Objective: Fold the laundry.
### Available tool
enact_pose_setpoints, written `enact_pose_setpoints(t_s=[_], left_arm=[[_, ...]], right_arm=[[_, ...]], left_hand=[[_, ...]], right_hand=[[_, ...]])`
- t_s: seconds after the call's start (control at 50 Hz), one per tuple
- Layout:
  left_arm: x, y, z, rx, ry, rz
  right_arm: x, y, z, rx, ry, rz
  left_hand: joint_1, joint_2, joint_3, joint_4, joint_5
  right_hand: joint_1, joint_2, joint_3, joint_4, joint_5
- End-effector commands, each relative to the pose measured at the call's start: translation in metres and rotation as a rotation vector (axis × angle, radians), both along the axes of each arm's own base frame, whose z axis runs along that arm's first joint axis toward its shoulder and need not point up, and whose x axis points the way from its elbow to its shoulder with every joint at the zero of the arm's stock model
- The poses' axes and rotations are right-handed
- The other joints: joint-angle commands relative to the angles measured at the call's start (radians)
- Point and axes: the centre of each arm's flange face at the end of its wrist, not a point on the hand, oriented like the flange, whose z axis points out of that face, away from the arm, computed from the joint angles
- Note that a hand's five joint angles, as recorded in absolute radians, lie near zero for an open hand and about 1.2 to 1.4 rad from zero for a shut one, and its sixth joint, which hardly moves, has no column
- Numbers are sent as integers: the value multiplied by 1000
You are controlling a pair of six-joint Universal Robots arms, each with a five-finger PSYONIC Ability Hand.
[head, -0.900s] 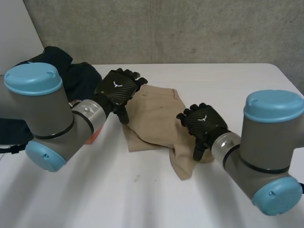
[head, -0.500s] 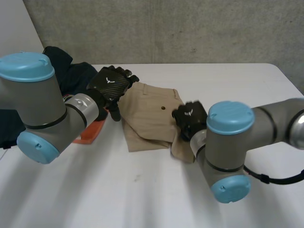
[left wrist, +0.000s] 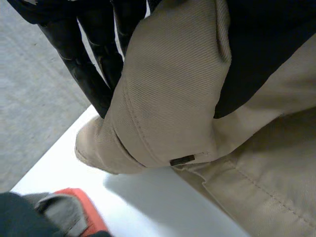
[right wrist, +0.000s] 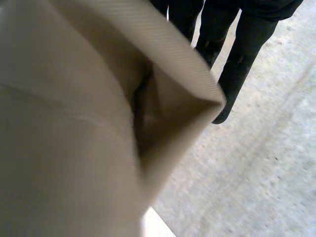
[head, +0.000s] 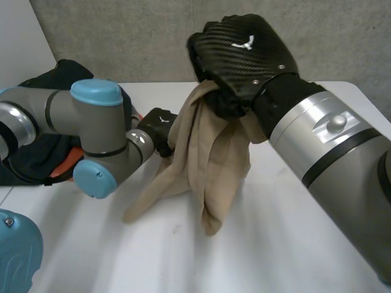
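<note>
Tan garment (head: 208,165) hung bunched over the table (head: 293,244), its lowest folds apparently touching. Right hand (head: 241,55) was clenched round the top. Left hand (head: 160,125) pinched a hemmed edge lower down. Judgement: draw the hands apart until taut, then lay flat.

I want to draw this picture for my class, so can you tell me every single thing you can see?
tan garment: one, tan, held up, its lower end resting on the table.
dark clothes: one pile, navy-black, at the table's far left.
orange cloth: one, orange-red, beside the dark clothes.
table: one, white, under everything.
wall: one, grey, behind the table.
arms: two, grey with light-blue caps, one each side.
left hand: one, black, pinching the garment's edge low down.
right hand: one, black, raised, clutching the garment's top.
</note>
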Motion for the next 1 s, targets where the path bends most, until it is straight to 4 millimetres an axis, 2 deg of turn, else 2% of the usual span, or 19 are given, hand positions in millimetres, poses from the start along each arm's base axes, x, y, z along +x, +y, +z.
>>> enact_pose_setpoints(t_s=[0.02, 0.08, 0.16, 0.22, 0.3, 0.38, 0.4, 0.5, 0.54, 0.6, 0.62, 0.66, 0.68, 0.7, 0.76, 0.84, 0.9, 0.96, 1.0], left_arm=[[15, 25, 83, -34, 154, 88], [22, 51, 118, -38, 240, 84], [21, 85, 135, -12, 279, 54], [18, 101, 130, 33, 255, 44], [12, 111, 122, 65, 218, 43], [1, 98, 94, 85, 180, 65], [-3, 86, 77, 88, 156, 84], [-12, 40, 31, 43, 80, 164], [-14, 29, 19, 39, 67, 173], [-22, 18, 4, 43, 75, 150], [-26, 15, 3, 49, 92, 121], [-29, 14, 6, 48, 113, 92], [-29, 14, 13, 49, 132, 69], [-27, 14, 16, 48, 138, 63], [-14, 11, 38, 28, 162, 78], [21, 9, 77, -37, 198, 138], [43, 15, 89, -55, 191, 156], [63, 25, 85, -31, 132, 157], [76, 36, 73, 16, 70, 145]], right_arm=[[-24, -62, -19, 8, 61, -189], [-31, -87, -28, 17, 76, -239], [-32, -121, -42, 5, 70, -280], [-29, -146, -53, -15, 53, -305], [-22, -172, -71, -35, 34, -320], [-9, -184, -95, -27, 38, -305], [-2, -186, -108, -17, 51, -296], [15, -194, -151, 28, 77, -308], [17, -198, -159, 30, 75, -328], [21, -205, -173, 17, 61, -387], [22, -208, -177, 4, 51, -421], [22, -210, -177, -19, 37, -457], [21, -211, -174, -41, 30, -493], [20, -212, -173, -51, 31, -510], [17, -209, -157, -87, 31, -543], [5, -190, -124, -70, 55, -492], [-6, -173, -108, -30, 106, -435], [-19, -155, -102, 45, 175, -388], [-27, -143, -101, 105, 220, -356]], left_hand=[[282, 223, 267, 227, 283], [282, 223, 267, 227, 283], [282, 223, 267, 227, 283], [282, 223, 267, 227, 283], [282, 223, 267, 227, 283], [282, 223, 267, 227, 283], [282, 223, 267, 227, 283], [282, 223, 267, 227, 283], [282, 223, 267, 227, 283], [124, 65, 110, 70, 126], [-106, -165, -121, -160, -104], [-444, -503, -459, -499, -443], [-832, -892, -847, -887, -831], [-940, -999, -955, -994, -938], [-940, -999, -955, -994, -938], [-940, -999, -955, -994, -938], [-940, -999, -955, -994, -938], [-940, -999, -955, -994, -938], [-940, -999, -955, -994, -938]], right_hand=[[277, 220, 211, 202, 209], [277, 220, 211, 202, 209], [277, 220, 211, 202, 209], [277, 220, 211, 202, 209], [277, 220, 211, 202, 209], [277, 220, 211, 202, 209], [277, 220, 211, 202, 209], [277, 220, 211, 202, 209], [277, 220, 211, 202, 209], [277, 220, 211, 202, 209], [277, 220, 211, 202, 209], [-79, -136, -145, -154, -147], [-619, -676, -685, -694, -687], [-930, -987, -996, -1005, -998], [-945, -1001, -1011, -1020, -1013], [-945, -1001, -1011, -1020, -1013], [-945, -1001, -1011, -1020, -1013], [-945, -1001, -1011, -1020, -1013], [-945, -1001, -1011, -1020, -1013]])
